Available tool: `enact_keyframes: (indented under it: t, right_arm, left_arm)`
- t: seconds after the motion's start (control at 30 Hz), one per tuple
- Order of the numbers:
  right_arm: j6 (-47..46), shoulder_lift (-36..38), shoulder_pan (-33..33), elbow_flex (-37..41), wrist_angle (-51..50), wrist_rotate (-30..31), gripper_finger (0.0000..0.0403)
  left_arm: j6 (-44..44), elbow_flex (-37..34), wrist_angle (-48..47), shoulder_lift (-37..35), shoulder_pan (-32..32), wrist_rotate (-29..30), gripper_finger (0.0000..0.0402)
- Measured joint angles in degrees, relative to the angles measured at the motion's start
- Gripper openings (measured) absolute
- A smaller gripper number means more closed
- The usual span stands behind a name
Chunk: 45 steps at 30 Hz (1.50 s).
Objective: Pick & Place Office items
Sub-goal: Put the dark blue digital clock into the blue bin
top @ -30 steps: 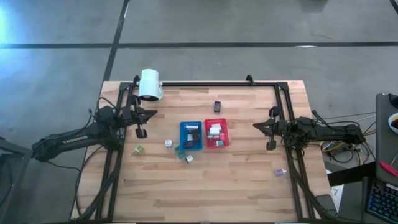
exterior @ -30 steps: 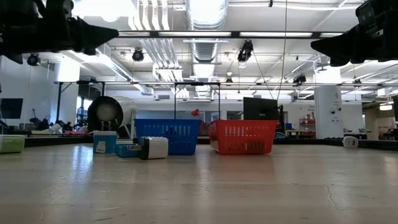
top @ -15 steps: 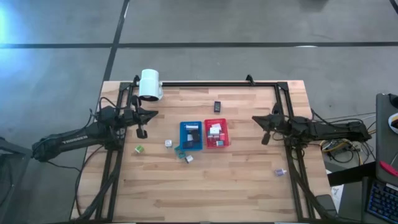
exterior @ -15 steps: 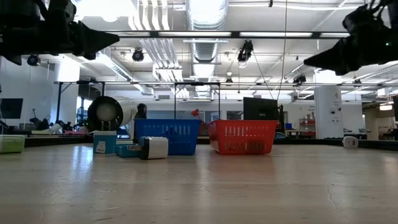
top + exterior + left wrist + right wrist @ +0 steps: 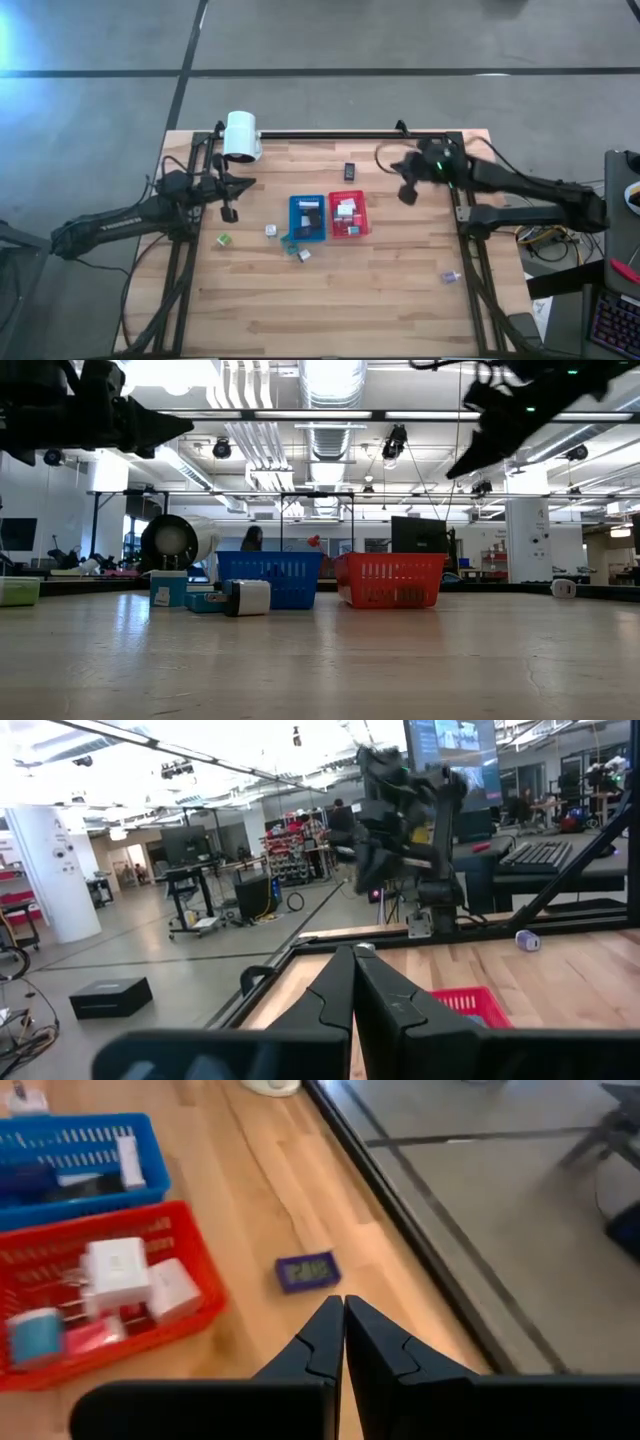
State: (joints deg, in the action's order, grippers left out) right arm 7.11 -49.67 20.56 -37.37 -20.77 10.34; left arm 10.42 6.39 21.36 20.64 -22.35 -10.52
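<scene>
Wooden tabletop is lying under your right gripper (image 5: 343, 1312), whose jaws are pressed together, carrying nothing, hovering so the dark blue block (image 5: 307, 1270) is sitting just ahead of the tips. Beside them, the red tray (image 5: 190, 1230) is holding white blocks. Your left gripper (image 5: 228, 212), likewise closed and empty, is waiting well apart.

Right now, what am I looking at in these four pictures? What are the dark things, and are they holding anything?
They are two robot arms at a wooden table. One picture looks down from above, one looks level across the tabletop, and two come from cameras on the wrists. The left gripper waits at its side, shut and empty. The right gripper is out over the table near a small dark blue item, also shut and empty. A blue tray and a red tray hold small office items; a few more lie loose.
</scene>
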Motion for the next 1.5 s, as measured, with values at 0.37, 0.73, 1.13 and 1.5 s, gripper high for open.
enact_keyframes:
  t: [0.37, 0.73, 1.13, 1.5]
  right_arm:
    - [25.00, -28.91, 17.67, -31.41, -14.42, -16.38, 0.0008]
    - [43.37, -54.39, 18.16, -55.42, -32.85, -17.86, 0.0009]
    - [60.15, -72.24, 17.25, -66.22, -45.01, -15.95, 0.0138]
    - [70.90, -76.94, 13.54, -72.99, -42.78, -14.15, 0.0247]
  left_arm:
    - [0.08, -0.04, -0.03, 2.42, -0.02, -0.01, 0.0012]
    - [7.73, -0.04, -3.49, 3.09, -0.02, -0.02, 0.0012]
    - [7.83, -0.06, -6.87, 3.20, -0.02, 0.05, 0.0012]
    - [7.60, -0.09, -10.10, 3.65, -0.02, 0.13, 0.0012]
